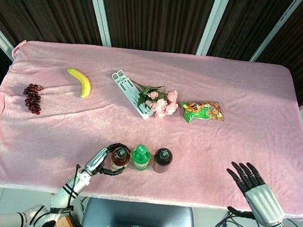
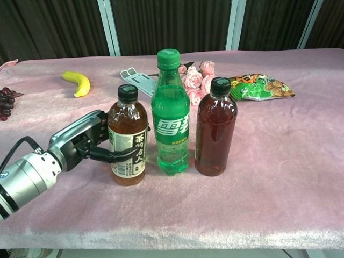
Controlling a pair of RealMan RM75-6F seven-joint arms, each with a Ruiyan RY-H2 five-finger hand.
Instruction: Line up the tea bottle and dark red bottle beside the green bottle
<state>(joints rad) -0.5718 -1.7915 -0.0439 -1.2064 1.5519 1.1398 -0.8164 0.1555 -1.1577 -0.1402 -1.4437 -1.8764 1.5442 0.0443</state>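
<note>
- Near the table's (image 1: 39, 145) front edge, the left hand (image 2: 80, 142) grips the tea bottle (image 2: 128, 137), upright just left of the green bottle (image 2: 170, 115).
- The dark red bottle (image 2: 215, 129) stands just right of the green one.
- The right hand (image 1: 250, 181), fingers spread, holds nothing by the front right corner.
- Further back lie a banana (image 1: 80, 81) and snack bag (image 1: 201, 111).

Within the black fingers (image 2: 110, 156) of the silver-grey left hand (image 2: 80, 144) stands the tea bottle (image 2: 127, 136), amber with a black cap and a cream and dark label. Just beyond the fingertips comes the green bottle (image 2: 170, 113), its white lettering on green, then the dark red bottle (image 2: 215, 128), black-capped. All rest on a pink cloth (image 2: 279, 161).
</note>
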